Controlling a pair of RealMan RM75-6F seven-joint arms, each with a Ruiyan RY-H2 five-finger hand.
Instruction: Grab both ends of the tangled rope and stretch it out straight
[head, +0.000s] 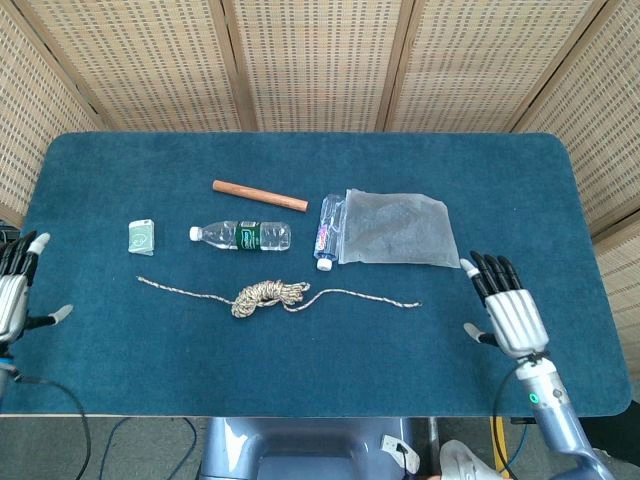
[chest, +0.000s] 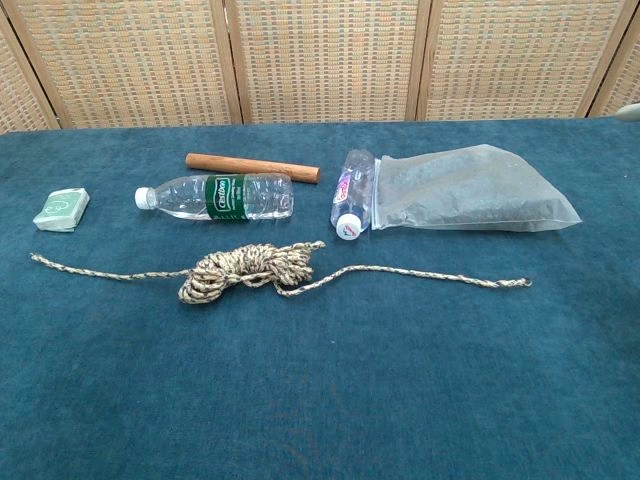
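Observation:
The speckled rope (head: 268, 293) (chest: 246, 270) lies loose on the blue table, bunched in a tangle at its middle. One end trails left (chest: 38, 259), the other right (chest: 522, 283). In the head view my left hand (head: 12, 288) sits at the table's left edge, fingers spread and empty, far from the rope's left end. My right hand (head: 508, 310) hovers near the front right, also spread and empty, right of the rope's right end. Neither hand shows clearly in the chest view.
Behind the rope lie a green-labelled water bottle (head: 243, 235), a small bottle (head: 328, 232), a clear zip bag (head: 395, 228), a wooden stick (head: 259, 194) and a small green box (head: 141, 235). Woven screens stand behind the table.

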